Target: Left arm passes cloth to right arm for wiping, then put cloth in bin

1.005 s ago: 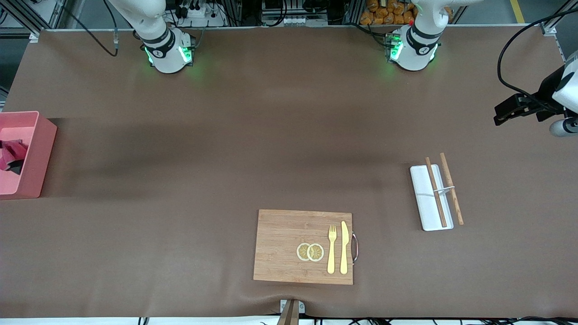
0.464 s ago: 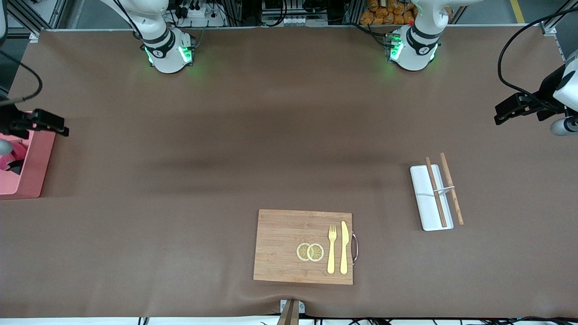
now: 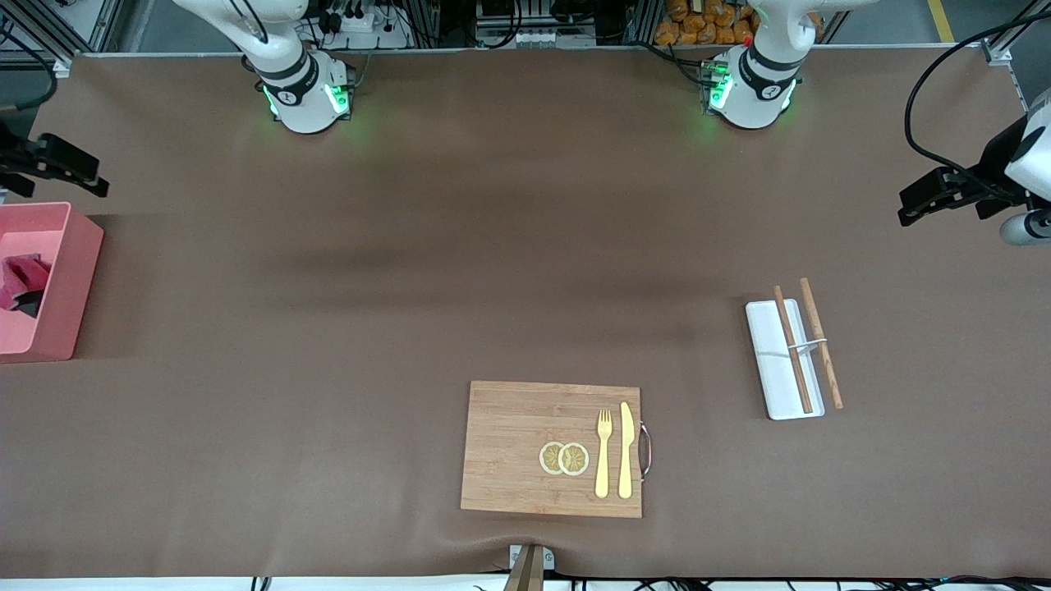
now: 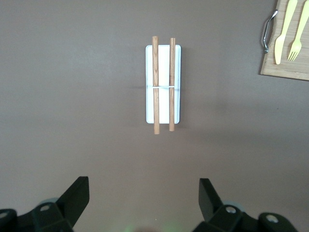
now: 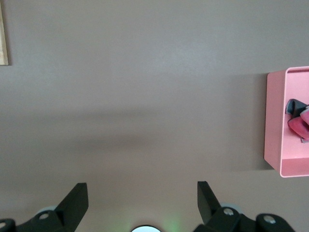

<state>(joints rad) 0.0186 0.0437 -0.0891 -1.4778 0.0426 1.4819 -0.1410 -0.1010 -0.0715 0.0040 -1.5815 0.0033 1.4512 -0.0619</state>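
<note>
The crimson-pink and dark cloth [image 3: 23,283] lies crumpled inside the salmon-pink bin [image 3: 70,287] at the right arm's end of the table. It also shows in the right wrist view [image 5: 299,121], inside the bin [image 5: 273,121]. My right gripper [image 3: 51,162] is open and empty, up in the air over bare table beside the bin; its jaws [image 5: 141,189] stand wide apart. My left gripper [image 3: 936,195] is open and empty [image 4: 142,186], and waits high over the left arm's end of the table.
A white tray [image 3: 772,361] with two wooden sticks [image 3: 792,349] lies toward the left arm's end, also in the left wrist view [image 4: 163,50]. A wooden board [image 3: 509,447] with lemon slices [image 3: 564,458], a yellow fork [image 3: 603,451] and knife [image 3: 626,450] lies near the front edge.
My right gripper came into view over the bin, then moved off it toward the robots' bases. The cloth stays in the bin. The left arm has not moved.
</note>
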